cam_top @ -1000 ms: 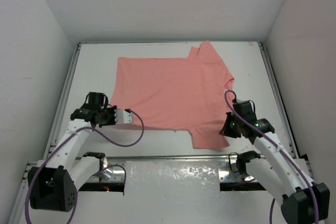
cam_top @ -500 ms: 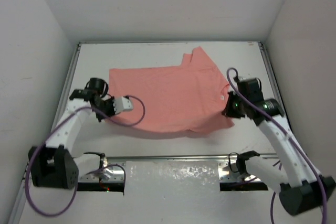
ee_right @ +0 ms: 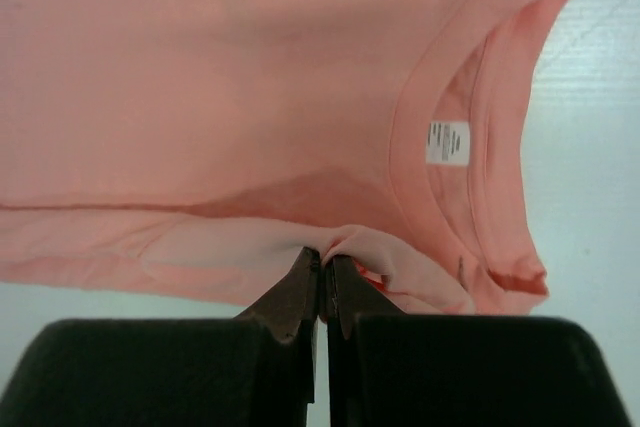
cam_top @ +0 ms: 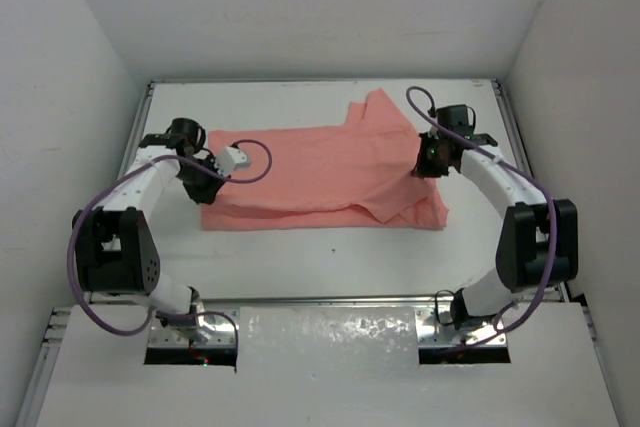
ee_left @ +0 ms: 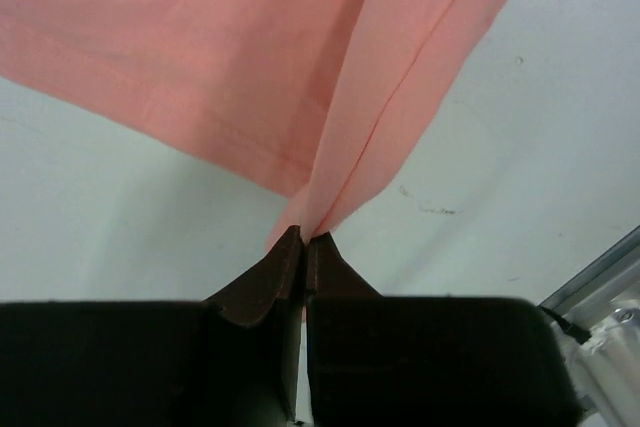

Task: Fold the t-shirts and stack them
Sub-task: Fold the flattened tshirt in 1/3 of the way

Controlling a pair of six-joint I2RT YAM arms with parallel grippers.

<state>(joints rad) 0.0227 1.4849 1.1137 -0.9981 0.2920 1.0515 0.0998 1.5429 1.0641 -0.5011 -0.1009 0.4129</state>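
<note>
My left gripper (ee_left: 303,237): by the white table (cam_top: 330,257)'s left edge, clamped on the plain salmon-pink cloth t-shirt (cam_top: 320,172).
My right gripper (ee_right: 322,259): by the right edge, pinching its fold.

The left gripper (cam_top: 210,173) and right gripper (cam_top: 430,161) have carried the near side of the salmon-pink cloth t-shirt (cam_top: 320,172) back, folding it over.

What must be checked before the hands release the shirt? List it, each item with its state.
1. Grip of left hand: shut on an edge of the t-shirt, ok.
2. Grip of right hand: shut on cloth near the collar, ok.
3. Fold made: the t-shirt lies doubled over itself, ok.
4. Held edges lined up with the layer below: cannot tell.
5. Tuck of far sleeve: it sticks out past the body, not ok.
6. Whole t-shirt on the table: ok.
</note>
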